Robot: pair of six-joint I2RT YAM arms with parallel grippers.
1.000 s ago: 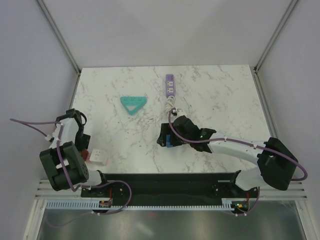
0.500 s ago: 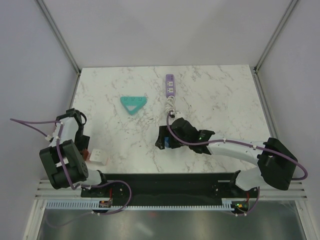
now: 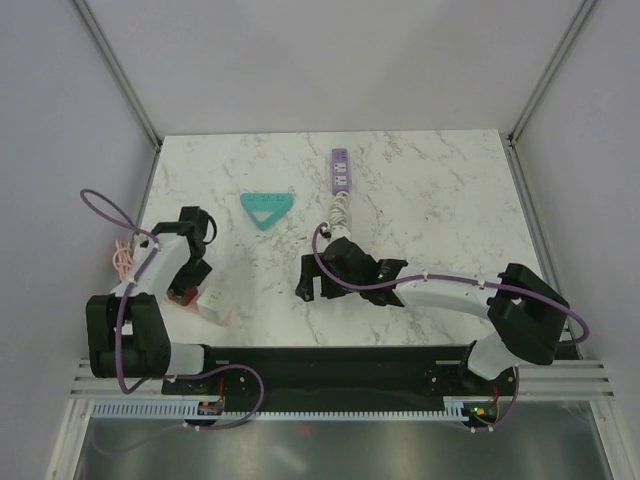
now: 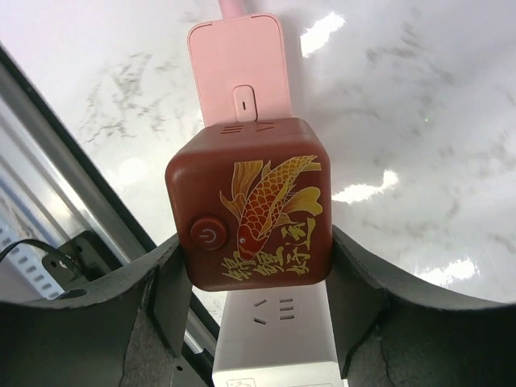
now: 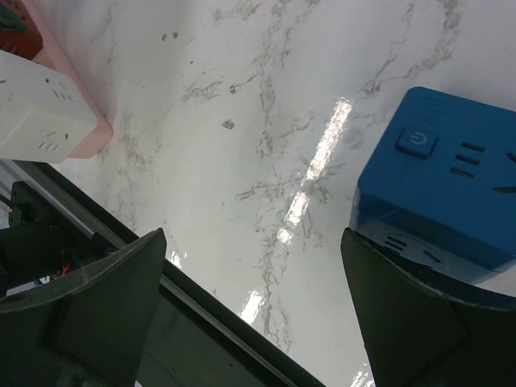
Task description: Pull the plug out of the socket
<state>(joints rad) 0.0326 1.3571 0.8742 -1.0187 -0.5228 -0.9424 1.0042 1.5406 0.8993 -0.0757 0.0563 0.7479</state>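
A red-brown cube plug point(image 4: 250, 214) with a gold koi print sits on a pink-and-white power strip point(image 4: 239, 64). My left gripper point(image 4: 254, 270) is shut on the cube, one finger on each side. In the top view this gripper point(image 3: 184, 287) is at the near left, over the strip point(image 3: 210, 308). The lilac socket strip point(image 3: 341, 170) lies at the back middle; no tan plug shows on it. My right gripper point(image 5: 254, 266) is open and empty, with a blue cube adapter point(image 5: 443, 173) beside its right finger. In the top view it point(image 3: 308, 285) is near the middle.
A teal triangle point(image 3: 265, 208) lies left of the lilac strip. The strip's coiled white cord point(image 3: 343, 212) runs toward my right arm. A pink cord point(image 3: 122, 258) loops at the left edge. The black base rail point(image 3: 330, 360) borders the near edge.
My left arm has moved to the right with the red-brown cube, and the pink-and-white strip has turned slightly. My right gripper has moved a little to the left.
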